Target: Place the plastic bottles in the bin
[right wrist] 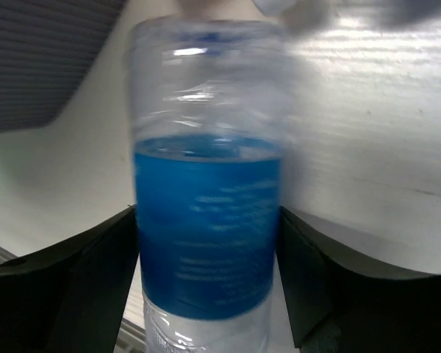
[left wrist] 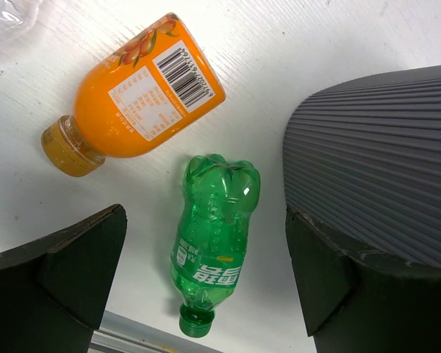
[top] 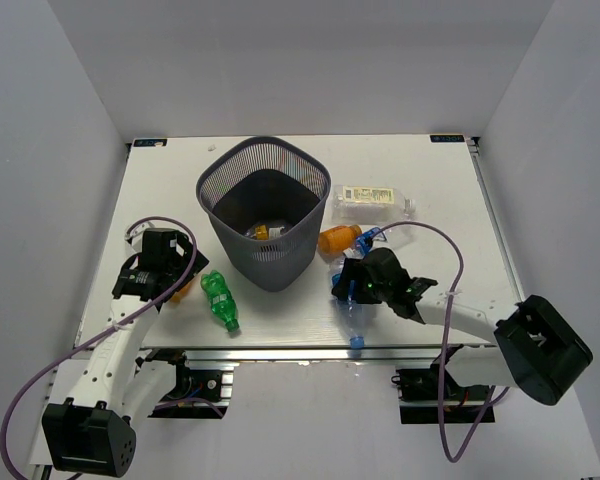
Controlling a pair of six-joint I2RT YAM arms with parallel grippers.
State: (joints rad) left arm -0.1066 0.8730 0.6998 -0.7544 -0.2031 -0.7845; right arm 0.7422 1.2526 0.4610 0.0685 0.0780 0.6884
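right gripper [right wrist: 207, 220]: fingers [right wrist: 81, 287] are pressing on both sides of the blue label of the blue-label bottle [right wrist: 206, 265], with no gap showing either side, so i'm reading it as gripped. the wrist view is blurring, so i can't tell how firm. the bottle's long axis is running across the closing line, near edge to far edge. in the top view its blue cap is sitting right at the near edge, right of centre. the bin [top: 265, 205] is standing mid-table toward the far edge, left of and beyond this gripper. the right arm is the nearer one here.

left gripper [left wrist: 206, 220]: fingers [left wrist: 66, 279] are sitting wide apart, holding nothing. the green bottle [left wrist: 213, 243] is lying in line with the gap, touching neither finger, long axis across the closing line, cap toward the near edge. the orange bottle [left wrist: 132, 95] is lying just beside it toward the left edge, tilted and apart. the bin wall is showing just beside this gripper's other finger.

judgement: the next move is hinging on lifting the gripped bottle clear of the bin rim, then carrying it left and away from the near edge.

waiting: a second orange bottle [top: 338, 240] by the bin's right side and a white-labelled bottle [top: 370, 196] toward the far right corner. a binned orange bottle [top: 260, 232] is already lying inside.
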